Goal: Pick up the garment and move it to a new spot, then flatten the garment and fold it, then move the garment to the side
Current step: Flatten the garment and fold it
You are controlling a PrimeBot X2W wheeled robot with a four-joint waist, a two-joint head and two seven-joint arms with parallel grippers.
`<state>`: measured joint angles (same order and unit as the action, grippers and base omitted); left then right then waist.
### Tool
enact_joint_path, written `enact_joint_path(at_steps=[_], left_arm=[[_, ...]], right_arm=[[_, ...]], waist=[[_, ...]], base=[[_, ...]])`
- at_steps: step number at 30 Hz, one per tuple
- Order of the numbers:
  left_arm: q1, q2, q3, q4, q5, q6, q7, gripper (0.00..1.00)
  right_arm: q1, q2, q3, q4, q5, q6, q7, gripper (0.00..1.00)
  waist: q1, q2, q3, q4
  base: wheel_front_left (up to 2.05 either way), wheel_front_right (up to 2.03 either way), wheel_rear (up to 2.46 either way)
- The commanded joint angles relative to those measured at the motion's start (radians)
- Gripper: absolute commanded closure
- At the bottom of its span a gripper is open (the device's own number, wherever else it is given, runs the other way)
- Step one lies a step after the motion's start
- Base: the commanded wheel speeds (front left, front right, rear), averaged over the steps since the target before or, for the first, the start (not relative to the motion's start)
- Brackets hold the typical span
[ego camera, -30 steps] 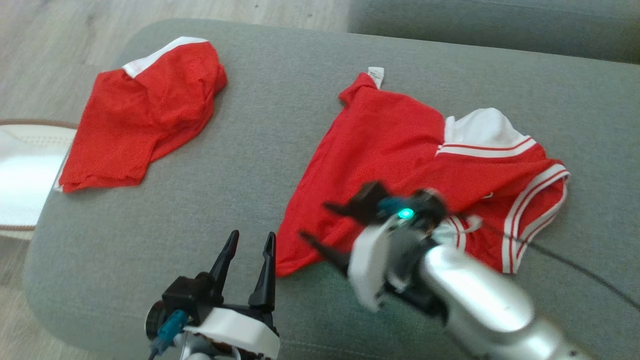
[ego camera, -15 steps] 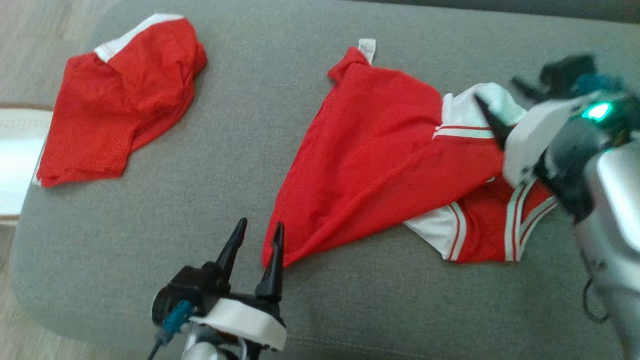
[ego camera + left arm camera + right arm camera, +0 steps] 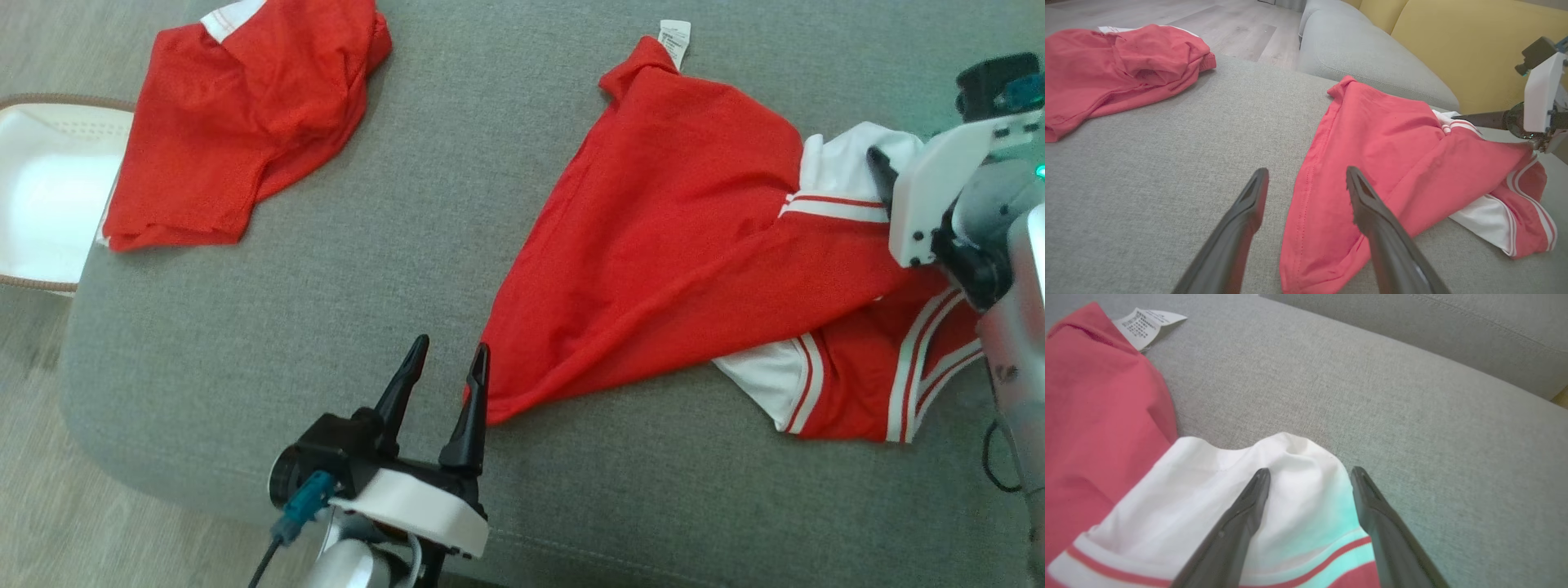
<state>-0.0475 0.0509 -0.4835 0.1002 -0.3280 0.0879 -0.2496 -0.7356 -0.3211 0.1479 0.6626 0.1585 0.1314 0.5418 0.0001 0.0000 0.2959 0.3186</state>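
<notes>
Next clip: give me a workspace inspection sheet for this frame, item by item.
Surface: grey cushion, bare between the cloths.
Job's things: red garment with white striped trim, lying rumpled and unfolded.
Clutter: second red garment, bunched at the far left.
Grippers: left gripper open by the garment's near corner; right gripper open over its white patch; neither holds cloth.
Cables: dark cable looped beside the right arm; another cable under the left wrist.
Surroundings: wood floor, white basket, yellow backrest.

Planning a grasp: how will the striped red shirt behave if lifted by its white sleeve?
Probably floppy: the shirt lies creased and flat on the cushion, so it should sag from one pinch. Likely light: the fabric looks thin. The sleeve may bunch when pulled.
</notes>
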Motion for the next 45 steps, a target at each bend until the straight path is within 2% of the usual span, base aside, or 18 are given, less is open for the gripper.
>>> enact_joint_path(at_steps=[1, 6, 7, 8, 9, 20, 35, 41, 45], left_arm=[[-0.025, -0.001, 0.019, -0.028, -0.002, 0.001, -0.012, 0.00], [-0.034, -0.001, 0.021, -0.026, 0.001, 0.002, -0.012, 0.00], [-0.036, -0.001, 0.021, -0.026, 0.002, 0.002, -0.012, 0.00], [-0.037, -0.001, 0.020, -0.026, 0.002, 0.003, -0.012, 0.00], [-0.039, -0.001, 0.019, -0.025, 0.003, 0.003, -0.012, 0.00], [-0.034, -0.001, 0.023, -0.017, 0.002, 0.005, -0.012, 0.00], [0.012, -0.001, 0.029, 0.003, 0.000, -0.001, -0.012, 0.00], [0.032, -0.001, 0.040, 0.005, -0.002, 0.000, -0.012, 0.00], [0.045, -0.001, 0.053, 0.000, -0.006, 0.007, -0.012, 0.00]], right_arm=[[-0.031, 0.004, 0.009, -0.021, 0.006, -0.001, -0.001, 0.00], [-0.041, 0.024, 0.028, 0.045, 0.022, -0.001, 0.006, 0.00], [-0.045, 0.028, 0.029, 0.056, 0.027, -0.001, 0.002, 0.22], [-0.049, 0.032, 0.031, 0.066, 0.032, -0.001, -0.004, 0.74], [-0.052, 0.037, 0.034, 0.075, 0.041, -0.001, -0.010, 1.00], [-0.117, 0.045, 0.057, 0.104, 0.088, -0.001, -0.130, 1.00], [-0.247, 0.093, 0.146, 0.091, 0.063, -0.001, -0.393, 1.00], [-0.265, 0.103, 0.210, 0.044, 0.075, -0.001, -0.472, 1.00], [-0.215, 0.080, 0.262, -0.046, 0.091, -0.001, -0.508, 1.00]], waist=[[-0.0001, 0.0000, 0.001, 0.003], [-0.0001, 0.0000, 0.007, 0.002], [-0.0001, 0.0000, 0.008, 0.002], [-0.0001, 0.0000, 0.008, 0.002], [-0.0001, 0.0000, 0.008, 0.002], [-0.0001, 0.0000, -0.014, -0.010], [-0.0001, 0.0000, -0.122, -0.030], [-0.0001, 0.0000, -0.151, -0.042], [-0.0001, 0.0000, -0.170, -0.053]], base=[[0.00, 0.00, 0.00], [0.00, 0.00, 0.00], [0.00, 0.00, 0.00], [0.00, 0.00, 0.00], [0.00, 0.00, 0.00], [0.00, 0.00, 0.00], [0.00, 0.00, 0.00], [0.00, 0.00, 0.00], [0.00, 0.00, 0.00]])
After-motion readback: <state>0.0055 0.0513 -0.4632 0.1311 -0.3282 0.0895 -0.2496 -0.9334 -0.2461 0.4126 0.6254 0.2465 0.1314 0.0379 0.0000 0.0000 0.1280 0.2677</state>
